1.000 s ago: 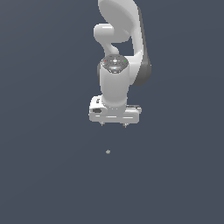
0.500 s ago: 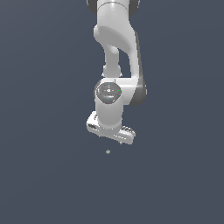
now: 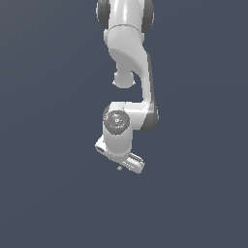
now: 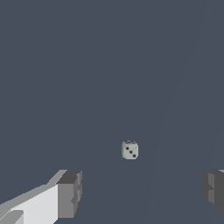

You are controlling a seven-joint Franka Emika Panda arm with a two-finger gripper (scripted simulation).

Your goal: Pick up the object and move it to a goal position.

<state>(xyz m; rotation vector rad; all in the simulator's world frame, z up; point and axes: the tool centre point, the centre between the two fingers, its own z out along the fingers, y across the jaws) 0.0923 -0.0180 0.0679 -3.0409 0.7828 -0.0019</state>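
The arm point(image 3: 127, 53) is seen hanging down from the top of the exterior view, bent at the wrist, w/ the white hand tilted so that its far end points toward the exterior view's right and downward. The claw point(image 3: 127, 163) is carried low, close to the dark blue-grey surface point(image 3: 53, 193).

The object point(image 3: 119, 168) is seen in the exterior view as a pale speck lying on the surface just under the hand's lower edge, approx. below its middle. Contact between the two cannot be told from that view; the speck looks just clear of the white body.

In the wrist view the object point(image 4: 130, 150) is shown as a small pale die w/ rounded corners and dark pips on the facing side; three pips can be made out, the rest is too small to tell. It rests on the surface, apart from both fingers.

The claw point(image 4: 142, 192) is held spread wide: one grey finger pad point(image 4: 70, 194) and the other point(image 4: 213, 189) stand well apart, w/ bare surface between them. Nothing is gripped. The die is seen beyond the fingertips, not yet between the pads, and nearer the first pad than the second.
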